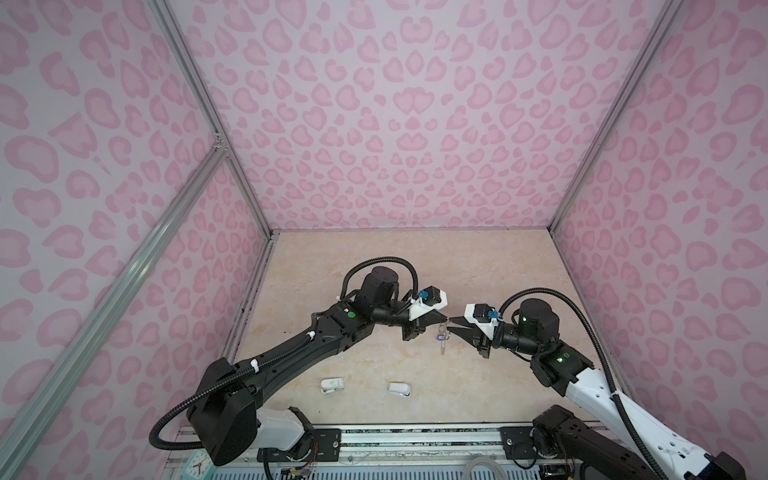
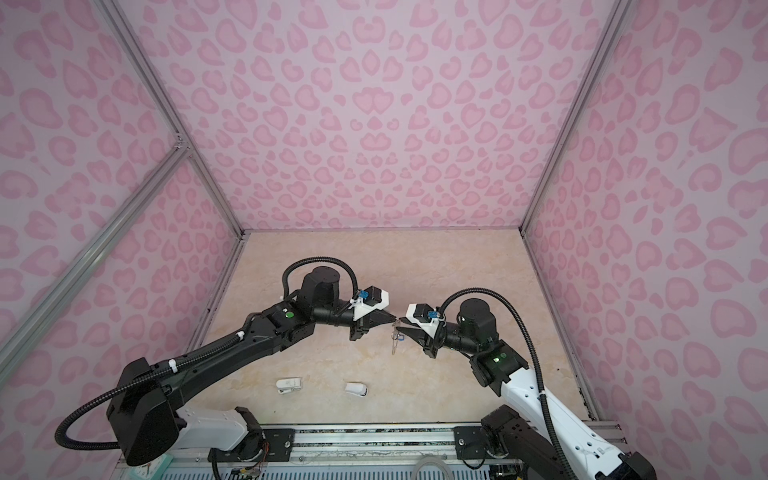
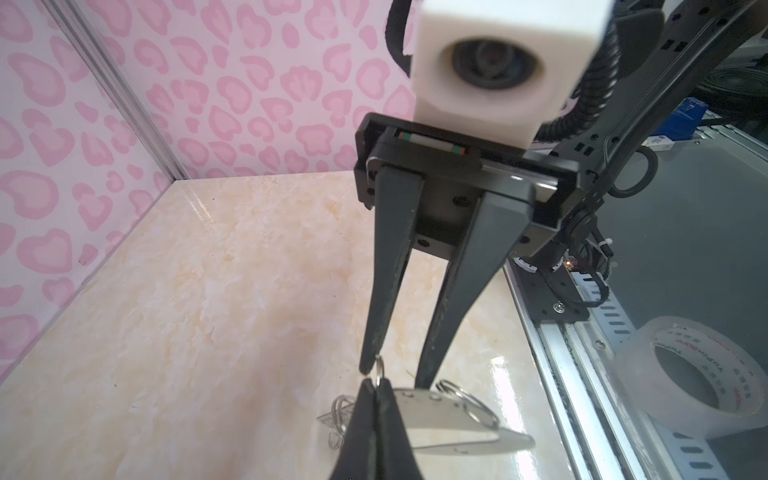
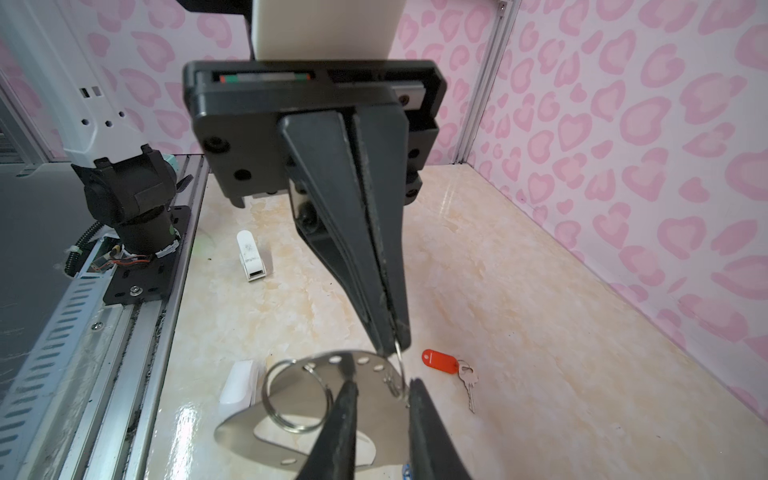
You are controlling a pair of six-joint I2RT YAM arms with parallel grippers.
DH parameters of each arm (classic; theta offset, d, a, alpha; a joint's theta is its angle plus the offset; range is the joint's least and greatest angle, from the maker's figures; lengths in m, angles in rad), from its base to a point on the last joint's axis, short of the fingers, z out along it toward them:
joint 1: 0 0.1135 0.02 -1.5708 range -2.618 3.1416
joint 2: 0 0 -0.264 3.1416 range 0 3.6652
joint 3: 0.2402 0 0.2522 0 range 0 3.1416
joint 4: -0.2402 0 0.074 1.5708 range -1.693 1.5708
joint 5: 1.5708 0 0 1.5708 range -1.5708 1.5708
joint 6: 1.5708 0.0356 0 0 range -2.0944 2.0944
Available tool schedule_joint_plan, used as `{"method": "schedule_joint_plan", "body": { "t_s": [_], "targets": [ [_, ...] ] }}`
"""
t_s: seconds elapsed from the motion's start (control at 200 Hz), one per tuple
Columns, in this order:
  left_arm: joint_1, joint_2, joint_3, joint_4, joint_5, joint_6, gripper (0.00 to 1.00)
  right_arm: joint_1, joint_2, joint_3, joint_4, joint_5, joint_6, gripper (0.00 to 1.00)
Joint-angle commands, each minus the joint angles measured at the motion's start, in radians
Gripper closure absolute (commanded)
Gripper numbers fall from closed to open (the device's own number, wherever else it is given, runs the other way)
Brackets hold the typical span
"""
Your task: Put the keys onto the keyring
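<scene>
Metal keyring [image 4: 237,430] hangs mid-scene btwn grippers: left gripper [image 1: 445,319] pinched tight on a small ring [image 4: 399,357], right gripper [image 1: 451,325] w/ fingers [image 4: 345,415] slightly apart round its edge. Red-tag key [image 4: 439,361] on table [image 4: 540,332] farther back, hidden in top views; blue tag [image 1: 441,338] is a speck.

Flat grey metal D-shaped keyring [image 1: 442,337] up over the middle of the pale stone worktop [image 1: 415,266], left gripper [image 1: 445,319] at its left, right gripper [image 1: 450,325] at its right, small white plastic piece [image 1: 332,384] left of a second small white plastic piece [image 1: 400,388], both nearer the front, small silver key with red plastic tag [image 4: 451,370] flat on the worktop.
</scene>
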Motion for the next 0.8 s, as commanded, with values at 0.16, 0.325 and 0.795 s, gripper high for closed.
{"method": "schedule_joint_plan", "body": {
  "t_s": [0.16, 0.325, 0.795],
  "targets": [
    [-0.001, -0.009, -0.002, 0.057, 0.045, -0.004, 0.97, 0.001, -0.001, 0.003, 0.025, 0.024, 0.010, 0.77],
    [-0.002, -0.002, 0.007, 0.038, 0.043, 0.010, 0.97, 0.000, -0.019, -0.007, 0.043, 0.023, 0.019, 0.83],
    [-0.008, 0.009, 0.027, 0.014, -0.017, 0.009, 0.88, -0.008, -0.008, 0.005, 0.004, 0.004, -0.010, 1.00]
  ]
}}
